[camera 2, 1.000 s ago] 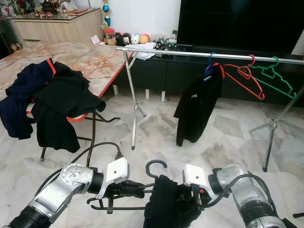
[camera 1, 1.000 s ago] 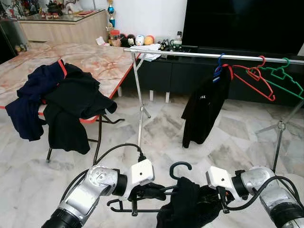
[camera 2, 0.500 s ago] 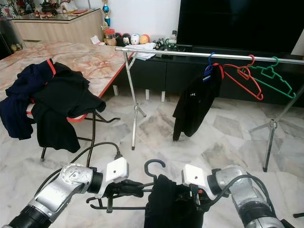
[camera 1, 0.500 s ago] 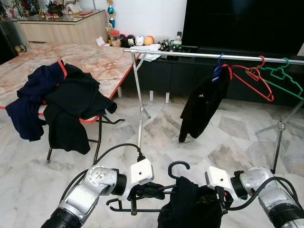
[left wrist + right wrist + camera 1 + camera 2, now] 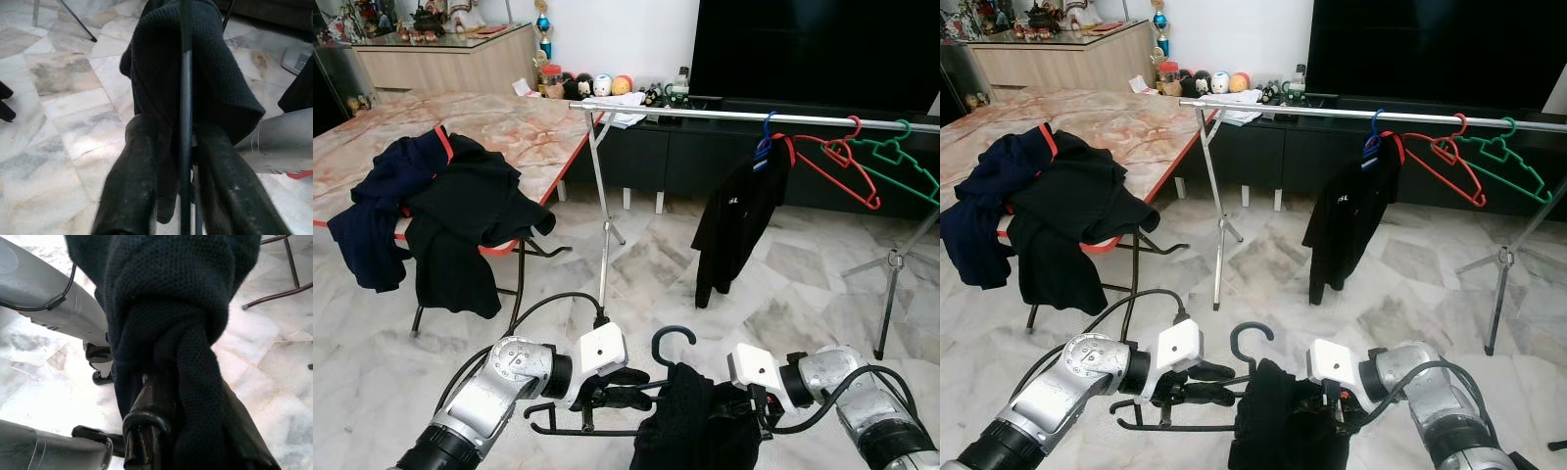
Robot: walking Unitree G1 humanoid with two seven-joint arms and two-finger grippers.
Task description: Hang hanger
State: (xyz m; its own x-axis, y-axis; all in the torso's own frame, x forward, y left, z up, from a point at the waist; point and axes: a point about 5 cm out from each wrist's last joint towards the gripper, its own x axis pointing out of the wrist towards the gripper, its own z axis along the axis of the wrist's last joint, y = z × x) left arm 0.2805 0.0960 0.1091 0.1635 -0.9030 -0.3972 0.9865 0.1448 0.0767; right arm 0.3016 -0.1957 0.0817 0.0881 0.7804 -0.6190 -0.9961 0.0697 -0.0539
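Hanger [image 5: 636,392], black, draped with dark garment [image 5: 700,431], low before the robot; left claw [image 5: 612,389] clenched on its bar, right claw [image 5: 754,411] clenched on garment-wrapped end; step of putting garment onto hanger, seemingly; next: left claw lets go of hanger, right keeps hold, low down.

Head stereo downward; wrist cameras close-up.

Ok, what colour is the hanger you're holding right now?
Black hanger, its hook clearest in the left eye view.
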